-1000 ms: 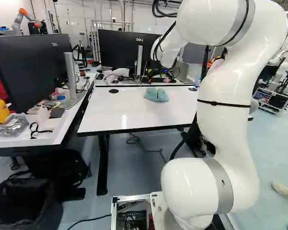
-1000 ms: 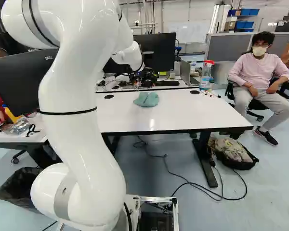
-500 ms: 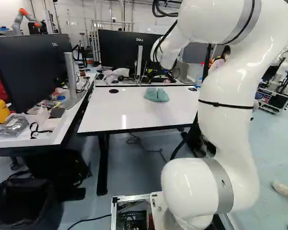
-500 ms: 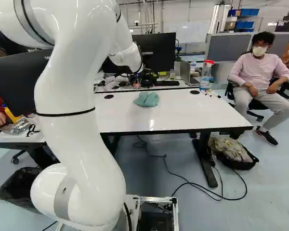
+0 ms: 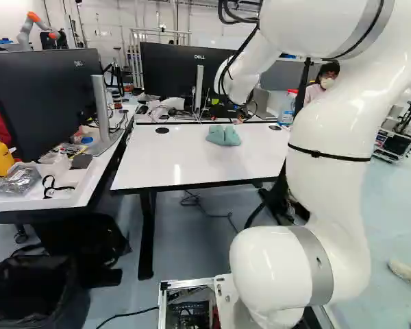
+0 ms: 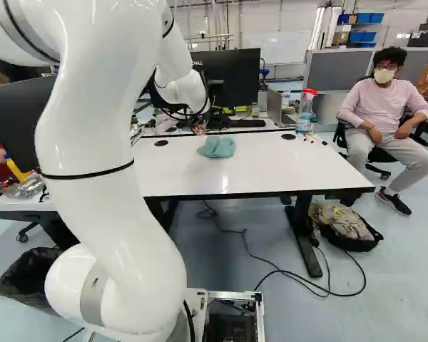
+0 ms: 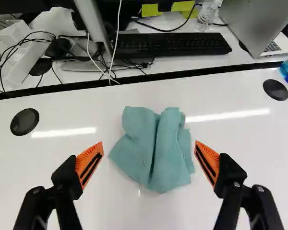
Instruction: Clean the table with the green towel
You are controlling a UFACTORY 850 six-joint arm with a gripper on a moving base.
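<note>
White and glossy, the arm (image 5: 329, 178) rises closest, well nearer than the towel (image 7: 156, 153). Its jaws are wide, with orange pads (image 7: 90, 163) facing inward; one stands to each side of the towel, a gap between pad and cloth, holding nothing.

On the floor, nearer than the towel, are a black bin (image 5: 34, 295), to its left in the left base view, and a backpack (image 6: 348, 229), to its right in the right base view.

The towel is blue-green, gathered into two soft folds side by side. It lies on the white tabletop (image 6: 285, 171), in the part toward the far edge. Two black discs, one (image 7: 24, 121) on one side of the towel and one (image 7: 275, 89) on the other, sit in the same surface. A red-topped spray bottle (image 6: 305, 114) is farther than the towel, to its right in the right base view.

Beyond the towel, a second tabletop (image 7: 197, 62) carries a black keyboard (image 7: 170, 45), a laptop (image 7: 259, 24) and a dark monitor (image 6: 235, 78).
</note>
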